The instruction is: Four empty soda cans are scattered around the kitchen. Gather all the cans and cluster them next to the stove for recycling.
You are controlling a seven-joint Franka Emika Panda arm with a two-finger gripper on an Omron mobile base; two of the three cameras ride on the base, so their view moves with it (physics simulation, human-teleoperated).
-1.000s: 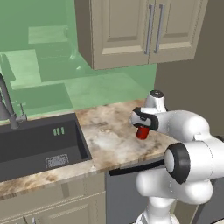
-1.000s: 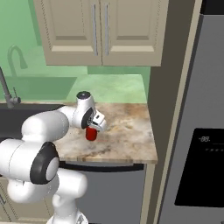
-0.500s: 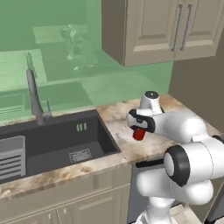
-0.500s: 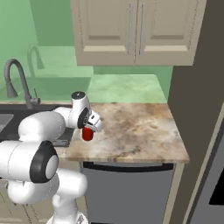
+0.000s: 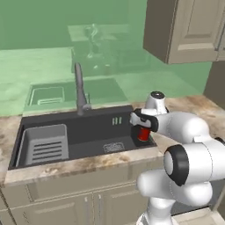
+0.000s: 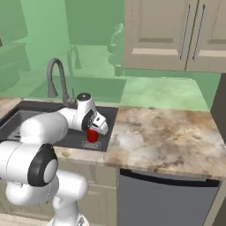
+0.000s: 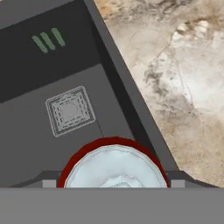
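While gripper (image 5: 143, 130) clamps red soda can (image 5: 143, 134) upright btwn its fingers, can hangs directly under hand, over dark sink (image 5: 66, 136) right edge, marble counter (image 6: 167, 137) just beside, drain (image 7: 70, 110) ahead of hand.

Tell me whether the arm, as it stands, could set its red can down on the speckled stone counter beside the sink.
Probably yes: the end effector holds the red cylindrical soda can above the dark sink's right edge, and the speckled stone counter alongside lies bare, nothing between.
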